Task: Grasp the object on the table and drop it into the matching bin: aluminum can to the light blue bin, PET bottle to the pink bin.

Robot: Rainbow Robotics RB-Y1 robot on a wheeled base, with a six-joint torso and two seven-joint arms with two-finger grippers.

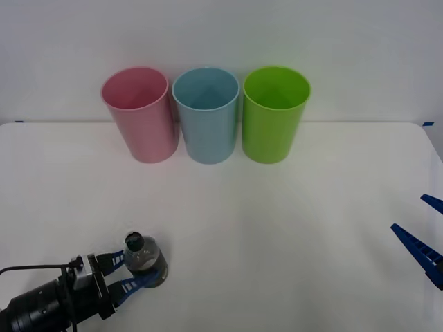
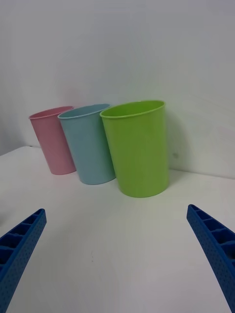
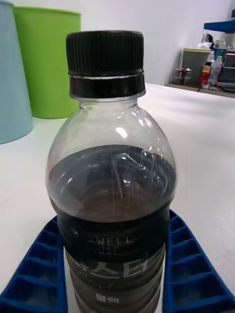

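The white table (image 1: 277, 228) carries three tall bins in a row at its twelve o'clock edge: the pink bin (image 1: 140, 114), the light blue bin (image 1: 206, 114) touching or just beside it, then a green bin (image 1: 273, 114). Down at seven o'clock the left gripper (image 1: 131, 273) reaches in from the near corner. The PET bottle (image 1: 143, 259) stands upright on the table between its blue ribbed fingers (image 3: 36, 274), one on each side of the lower body, closed narrow against it or nearly so. Its long axis is vertical, black cap (image 3: 105, 61) up. The right gripper (image 1: 426, 238) waits at four o'clock, fingers spread wide.
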